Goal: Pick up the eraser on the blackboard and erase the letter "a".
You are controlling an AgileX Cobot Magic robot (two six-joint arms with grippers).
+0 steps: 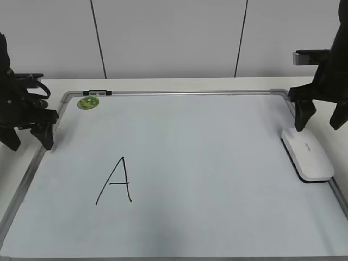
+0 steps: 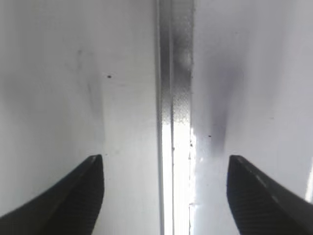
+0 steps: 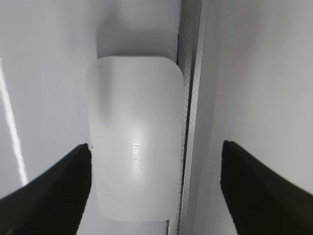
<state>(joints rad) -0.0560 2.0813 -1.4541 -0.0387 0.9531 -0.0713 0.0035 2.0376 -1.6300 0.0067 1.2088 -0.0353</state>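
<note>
The glossy white rounded plastic eraser [image 1: 307, 154] lies on the pale grey-framed blackboard [image 1: 217, 163], against its right frame. The right hand [image 3: 156, 188] hovers above it, fingers apart. The left hand [image 2: 166, 193], also spread, straddles the left frame.

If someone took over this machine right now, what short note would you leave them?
Left gripper: open, empty, above the board's left frame edge.
Right gripper: open, over the eraser, not gripping it.
Eraser lies flat at the blackboard's right edge, beside the frame.
Only a large capital A shows; no small "a" is visible in these views.
Done: nothing picked up yet.
Left: grasp eraser, find and wipe the "a".
</note>
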